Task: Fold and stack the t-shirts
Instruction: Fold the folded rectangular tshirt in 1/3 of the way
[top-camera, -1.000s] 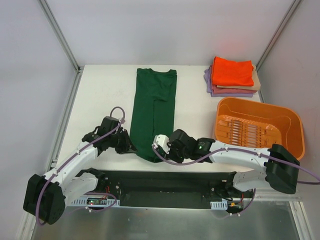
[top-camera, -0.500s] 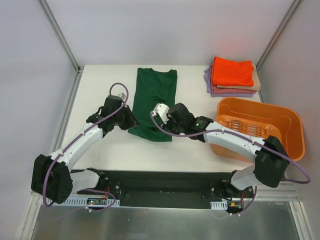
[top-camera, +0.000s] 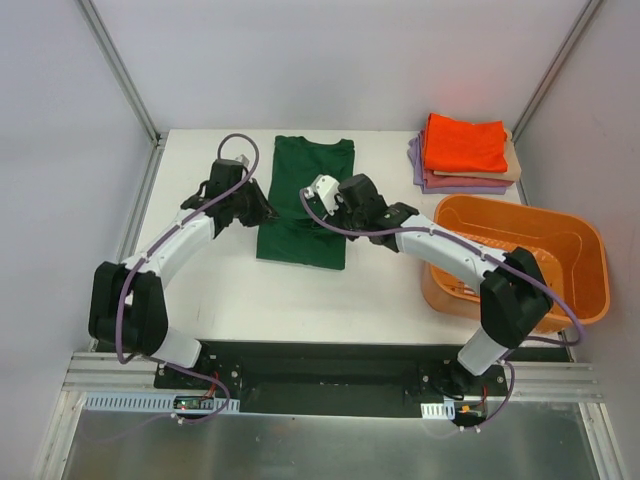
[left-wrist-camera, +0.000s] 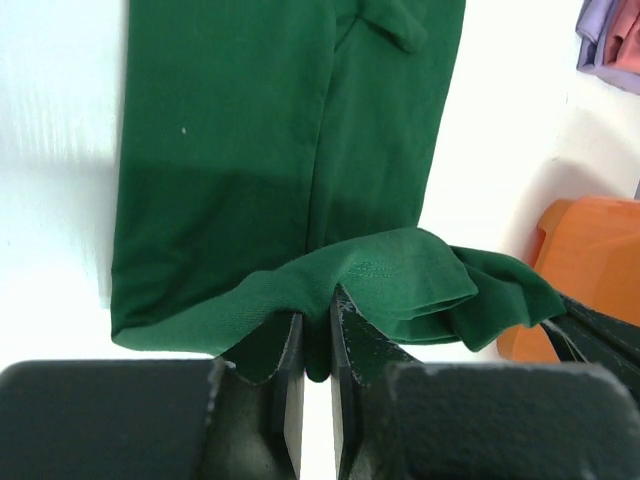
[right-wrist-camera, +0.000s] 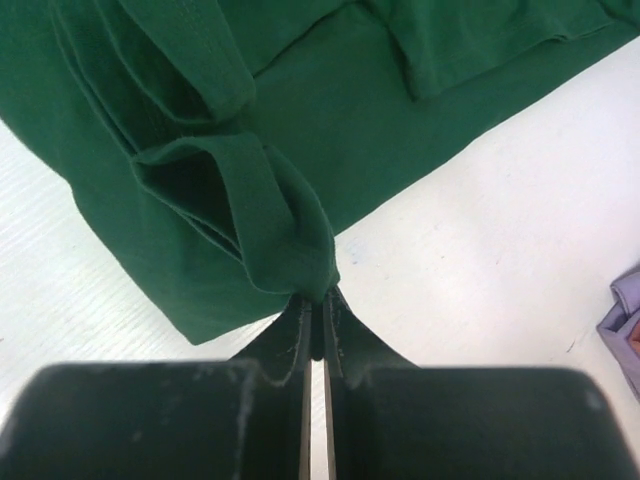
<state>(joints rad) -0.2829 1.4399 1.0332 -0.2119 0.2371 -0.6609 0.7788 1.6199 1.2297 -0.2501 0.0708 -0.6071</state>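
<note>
The dark green t-shirt (top-camera: 312, 165) lies lengthwise on the white table (top-camera: 200, 290), its sides folded in. Its near hem is lifted and doubled back over its middle. My left gripper (top-camera: 266, 214) is shut on the hem's left corner, and my right gripper (top-camera: 330, 214) is shut on the right corner. In the left wrist view, green cloth (left-wrist-camera: 250, 150) bunches between the fingers of the left gripper (left-wrist-camera: 317, 320). In the right wrist view, the right gripper (right-wrist-camera: 318, 310) pinches a fold of the same shirt (right-wrist-camera: 350, 100). A stack of folded t-shirts sits at the back right: orange (top-camera: 463, 143) on top, then tan (top-camera: 512, 160) and lavender (top-camera: 450, 185).
An orange plastic basket (top-camera: 590, 250) stands at the right, close behind my right forearm, and its corner (left-wrist-camera: 590, 250) shows in the left wrist view. Metal frame posts rise at the table's back corners. White walls enclose the table on three sides.
Both grippers have carried the green shirt's near hem away from the table's front edge toward the collar, so the lower part now lies doubled over the middle.
</note>
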